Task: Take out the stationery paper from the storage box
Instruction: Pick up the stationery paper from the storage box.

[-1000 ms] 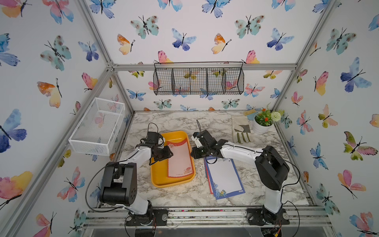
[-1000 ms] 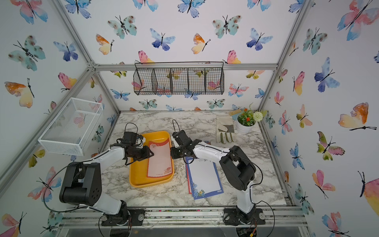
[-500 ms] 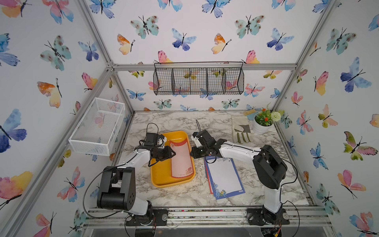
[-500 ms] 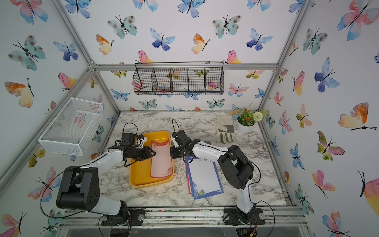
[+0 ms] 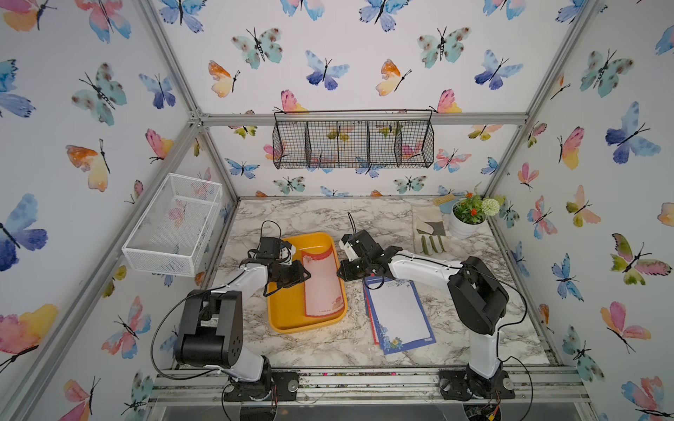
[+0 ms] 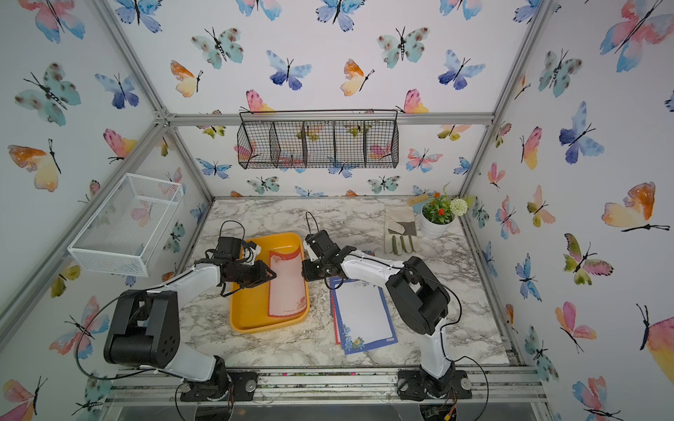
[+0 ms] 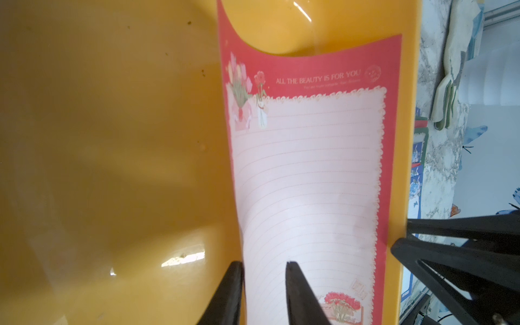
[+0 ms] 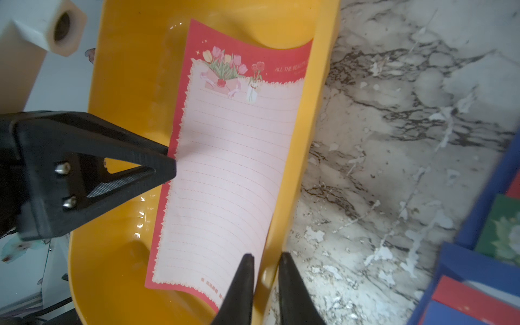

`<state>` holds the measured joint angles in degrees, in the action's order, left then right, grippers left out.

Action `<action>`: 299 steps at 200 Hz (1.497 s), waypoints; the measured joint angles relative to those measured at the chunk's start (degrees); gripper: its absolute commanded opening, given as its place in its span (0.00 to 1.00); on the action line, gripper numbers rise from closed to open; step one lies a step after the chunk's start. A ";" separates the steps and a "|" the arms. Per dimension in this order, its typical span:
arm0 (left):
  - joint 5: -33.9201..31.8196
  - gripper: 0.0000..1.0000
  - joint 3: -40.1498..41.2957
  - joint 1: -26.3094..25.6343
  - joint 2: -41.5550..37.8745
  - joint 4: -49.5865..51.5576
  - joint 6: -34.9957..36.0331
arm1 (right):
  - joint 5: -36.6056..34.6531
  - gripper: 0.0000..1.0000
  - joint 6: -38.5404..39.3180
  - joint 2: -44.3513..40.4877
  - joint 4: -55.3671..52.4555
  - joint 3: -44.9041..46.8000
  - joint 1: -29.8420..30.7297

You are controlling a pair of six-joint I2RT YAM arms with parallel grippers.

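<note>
Right now your left hand (image 7: 263, 264) is slightly spread, fingers (image 7: 230, 292) either side of one long edge of the red-bordered stationery paper (image 7: 306, 183). That sheet lies bowed inside the storage box (image 5: 286, 310). Your right hand (image 8: 266, 254) straddles the box's wall beside it; whether it pinches, I cannot tell. Blue-bordered sheets (image 5: 399, 313) lie on the surface (image 5: 328, 215).

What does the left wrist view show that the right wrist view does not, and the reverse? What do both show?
Only the left wrist view: the heading "ALL THE BEAUTY IS FOR YOU" in full, and the glove. Only the right wrist view: a pale block with a round hole, and a broad stretch of marble table. Both: the curled red-bordered sheet in the yellow storage box, the left gripper astride one long edge of it, the right gripper at the box's opposite rim, and a corner of the sheets lying outside.
</note>
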<state>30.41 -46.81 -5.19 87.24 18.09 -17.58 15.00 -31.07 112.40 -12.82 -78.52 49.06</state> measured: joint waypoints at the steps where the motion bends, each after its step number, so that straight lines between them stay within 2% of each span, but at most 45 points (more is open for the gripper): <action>1: -0.02 0.28 0.00 0.00 0.00 0.00 0.00 | 0.00 0.20 0.00 0.00 0.00 0.00 0.00; 54: -0.13 0.23 0.00 0.00 1.44 0.20 -0.02 | 0.15 0.20 -0.02 0.00 0.00 0.00 0.00; 126: -0.94 0.00 -0.02 0.00 1.53 0.46 0.57 | 0.09 0.21 0.02 0.00 -0.02 0.00 0.00; 141: -1.79 0.00 -0.02 0.00 1.09 0.96 0.83 | -0.13 0.21 0.11 0.00 -0.04 0.00 0.00; 175: -5.51 0.00 -0.81 -0.07 -3.91 4.04 2.36 | -2.01 0.27 1.05 -1.36 -0.46 -0.02 0.00; 206: -11.06 0.00 -4.98 -0.96 -11.19 7.76 4.79 | -4.61 0.33 2.69 -5.77 -0.26 -0.02 0.00; 249: -19.30 0.00 -11.72 -6.03 -20.17 11.54 8.04 | -9.44 0.38 6.34 -14.16 1.75 -0.02 0.00; 299: -32.89 0.00 -21.20 -18.05 -26.08 13.51 14.67 | -16.17 0.37 13.97 -25.27 6.05 2.16 0.00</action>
<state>-2.48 -68.01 -23.24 61.17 31.59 -2.92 -1.17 -17.10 87.13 -6.76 -76.36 49.06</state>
